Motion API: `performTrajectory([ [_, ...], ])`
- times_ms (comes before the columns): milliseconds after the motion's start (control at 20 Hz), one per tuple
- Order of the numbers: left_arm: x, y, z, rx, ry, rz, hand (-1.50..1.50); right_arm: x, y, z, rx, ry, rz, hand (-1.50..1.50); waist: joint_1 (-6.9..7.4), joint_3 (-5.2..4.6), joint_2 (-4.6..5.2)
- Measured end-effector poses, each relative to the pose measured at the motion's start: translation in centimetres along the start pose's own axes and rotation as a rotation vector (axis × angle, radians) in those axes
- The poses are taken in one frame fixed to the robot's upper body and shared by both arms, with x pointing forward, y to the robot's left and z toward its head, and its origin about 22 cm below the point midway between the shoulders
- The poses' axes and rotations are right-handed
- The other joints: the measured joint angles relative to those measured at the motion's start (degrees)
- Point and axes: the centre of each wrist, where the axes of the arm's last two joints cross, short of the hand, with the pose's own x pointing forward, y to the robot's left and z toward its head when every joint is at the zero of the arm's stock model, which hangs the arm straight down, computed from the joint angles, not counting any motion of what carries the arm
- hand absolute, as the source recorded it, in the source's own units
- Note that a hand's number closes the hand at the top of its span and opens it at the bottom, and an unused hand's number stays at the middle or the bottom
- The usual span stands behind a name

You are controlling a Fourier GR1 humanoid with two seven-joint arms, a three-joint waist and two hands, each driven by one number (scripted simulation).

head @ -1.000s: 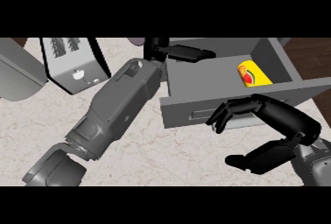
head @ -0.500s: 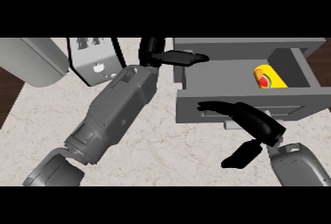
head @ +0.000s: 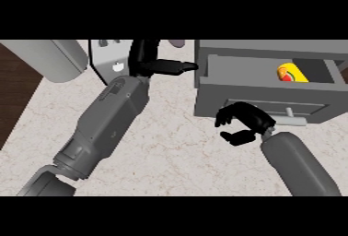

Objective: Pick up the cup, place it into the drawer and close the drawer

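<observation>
Right hand (head: 241,123) half open, fingers curled in on nothing, just in front of the front panel (head: 258,102) of the open drawer (head: 202,83); touching it or not, impossible to tell. Just to that hand's right, a small pale handle (head: 293,120) jutting from the panel, not grasped. Left hand (head: 151,61) released, fingers fairly straight, one stretched sideways toward the drawer's left wall; contact uncertain. Behind the hands, the left forearm (head: 112,120) slanting long across the counter, the right forearm (head: 299,161) coming in from the lower right.

Inside the drawer, toward its right side: the cup (head: 291,73), yellow with a red patch, against the dark interior, apart from both hands.

Under everything, a pale speckled stone counter (head: 176,152). Past its left edge, dark brown flooring (head: 14,87). At the counter's far left, a large rounded grey body (head: 51,57); beside it, a light grey panel (head: 108,60) with small knobs, partly hidden by the left hand.

By count: two hands, two forearms, one drawer, one handle, one cup.
</observation>
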Motion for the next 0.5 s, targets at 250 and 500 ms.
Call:
performTrajectory([
  [250,0.2,2.2,0.7,-0.01,0.005,0.018,-1.5,-2.1,-2.7,-1.2,-0.109,-0.005,-0.027,1.5,2.38,0.06,0.26],
  [500,0.7,3.9,1.1,-0.028,0.008,0.032,-1.5,-3.0,-6.8,-1.6,-0.233,-0.007,-0.072,1.5,4.05,0.41,0.97],
])
